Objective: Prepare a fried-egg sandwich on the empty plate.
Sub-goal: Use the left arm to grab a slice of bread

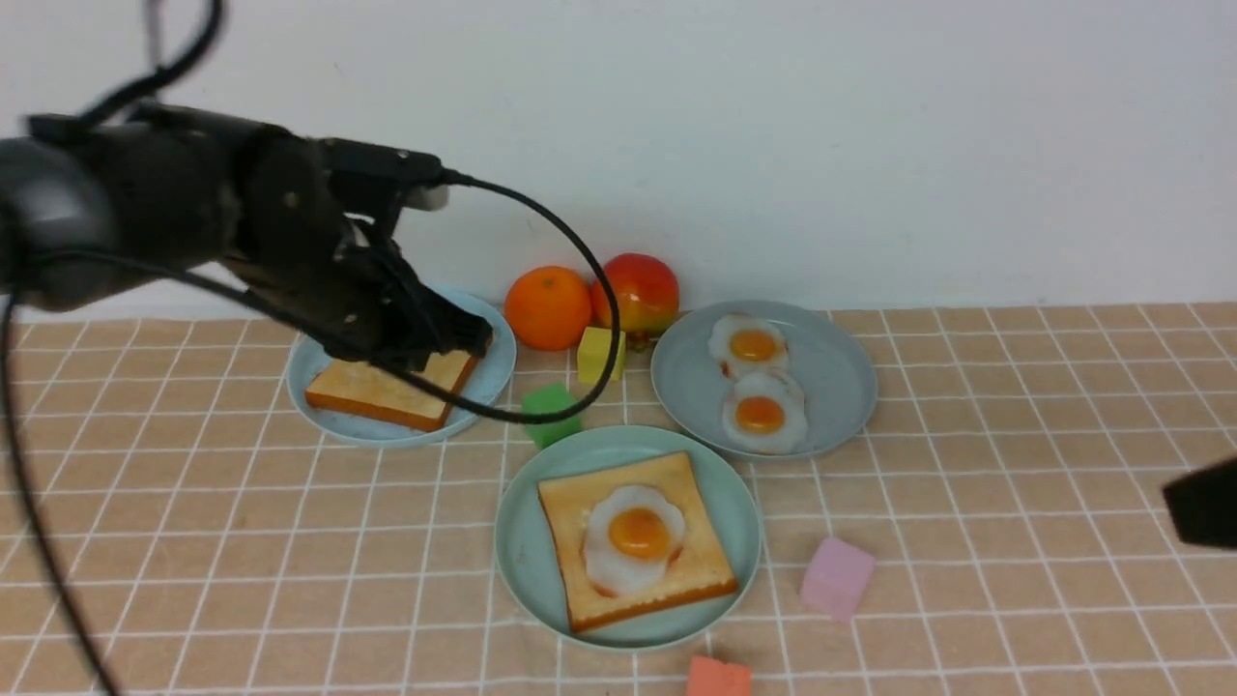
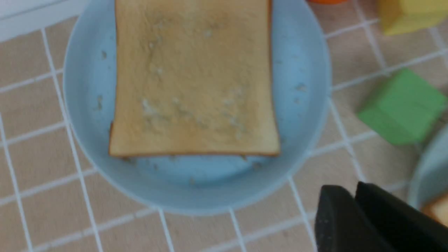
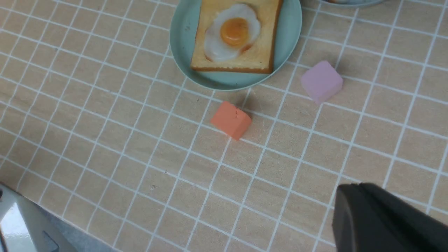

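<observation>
Left tool (image 1: 452, 340) by toast (image 1: 387, 391), egg (image 1: 633, 536) plated (green)

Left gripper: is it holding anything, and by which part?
Nothing: the left gripper is empty; the toast slice lies free on the pale blue plate.

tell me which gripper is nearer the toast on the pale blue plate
Left. The left gripper hangs over the toast; the right gripper is far off at the front view's right edge.

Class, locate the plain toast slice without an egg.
In the front view, the toast slice lies on the pale-blue plate at left, beneath the left gripper.
</observation>
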Controlling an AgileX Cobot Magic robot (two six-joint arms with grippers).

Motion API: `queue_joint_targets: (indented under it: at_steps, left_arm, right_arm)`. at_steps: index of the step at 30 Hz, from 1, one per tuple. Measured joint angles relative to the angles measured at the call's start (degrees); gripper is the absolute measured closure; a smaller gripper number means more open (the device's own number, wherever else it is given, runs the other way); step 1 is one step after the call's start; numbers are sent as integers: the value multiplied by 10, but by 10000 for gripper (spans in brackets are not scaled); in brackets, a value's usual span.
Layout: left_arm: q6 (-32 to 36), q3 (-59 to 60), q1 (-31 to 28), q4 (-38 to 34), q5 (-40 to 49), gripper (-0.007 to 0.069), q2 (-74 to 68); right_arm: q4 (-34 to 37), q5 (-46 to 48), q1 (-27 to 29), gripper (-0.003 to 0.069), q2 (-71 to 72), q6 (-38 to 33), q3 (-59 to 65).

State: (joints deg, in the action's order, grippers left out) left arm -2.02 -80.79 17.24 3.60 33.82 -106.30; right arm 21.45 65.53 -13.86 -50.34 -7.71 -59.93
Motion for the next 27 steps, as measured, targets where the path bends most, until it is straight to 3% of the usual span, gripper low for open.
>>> queue_joint_targets:
  at_steps: [1,6,12,21,25,27]
  left_arm:
    - [0,-5,0,1,0,497,-7]
    - [0,-43,0,34,-28,269,-81]
    - [-12,-47,0,86,-92,187,-137]
    - [-121,-49,0,163,-114,230,-166]
    - [-154,-54,0,184,-107,331,-171]
    - [-161,-55,1,187,-99,449,-170]
  right_arm:
    - [0,0,0,645,2,0,1]
    - [0,2,0,637,47,1,3]
    - [-1,3,0,628,60,2,3]
    - [-5,13,0,627,60,3,3]
    - [-5,20,0,624,62,3,3]
    - [-5,28,0,624,62,3,3]
